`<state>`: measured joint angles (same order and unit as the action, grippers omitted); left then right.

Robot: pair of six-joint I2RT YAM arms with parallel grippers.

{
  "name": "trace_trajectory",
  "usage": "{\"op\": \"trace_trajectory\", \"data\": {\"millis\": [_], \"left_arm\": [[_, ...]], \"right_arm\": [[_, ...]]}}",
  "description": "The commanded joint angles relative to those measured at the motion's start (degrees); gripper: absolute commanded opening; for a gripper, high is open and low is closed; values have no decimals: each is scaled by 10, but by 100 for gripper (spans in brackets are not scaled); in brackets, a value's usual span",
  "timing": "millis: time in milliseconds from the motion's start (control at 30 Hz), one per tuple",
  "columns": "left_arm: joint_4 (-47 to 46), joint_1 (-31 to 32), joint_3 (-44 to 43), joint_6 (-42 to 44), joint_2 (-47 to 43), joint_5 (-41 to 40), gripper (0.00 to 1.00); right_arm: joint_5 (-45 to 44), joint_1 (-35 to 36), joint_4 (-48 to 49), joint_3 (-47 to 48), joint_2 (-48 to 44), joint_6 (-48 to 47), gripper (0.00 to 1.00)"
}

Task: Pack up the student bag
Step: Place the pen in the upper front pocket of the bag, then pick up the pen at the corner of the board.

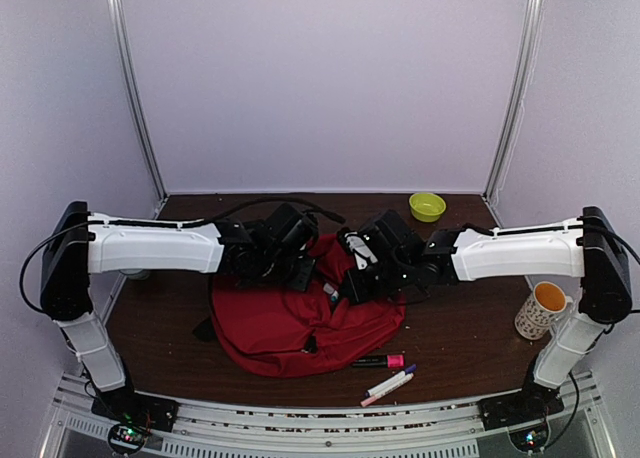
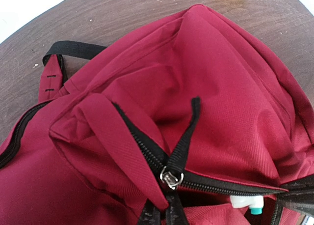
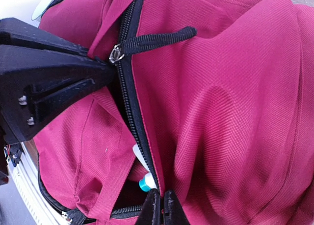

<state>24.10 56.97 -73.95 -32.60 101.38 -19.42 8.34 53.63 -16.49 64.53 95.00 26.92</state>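
Student bag (image 1: 285, 323) lies mid-way along the table (image 1: 460, 328), between both arms, zipper partly open. Left claw (image 2: 161, 216) clamped tight at the zipper slider (image 2: 170, 178); right claw (image 3: 162, 209) pinched closed on the opening's edge.

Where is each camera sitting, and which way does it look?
Top external: high behind the robot, looking down on the table, student bag and both arms.
Left wrist: on the left arm, looking down at the zipper; left gripper at the bottom edge.
Right wrist: on the right arm, looking along the zipper; right gripper at the bottom, left gripper at left.
Both wrist views share the zipper pull and white bottle.
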Motion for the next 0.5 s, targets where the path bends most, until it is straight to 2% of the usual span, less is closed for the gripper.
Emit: {"op": "trace_trajectory", "data": {"millis": [0,300,467], "left_arm": [[5,-3,13,30,-46,7,0],[4,-10,56,96,-119,79,0],[13,-18,82,108,-141,80,0]], "right_arm": [[17,-2,-6,4,2,-6,5],[45,1,0,24,21,0,6],[47,3,-3,35,29,2,6]]}}
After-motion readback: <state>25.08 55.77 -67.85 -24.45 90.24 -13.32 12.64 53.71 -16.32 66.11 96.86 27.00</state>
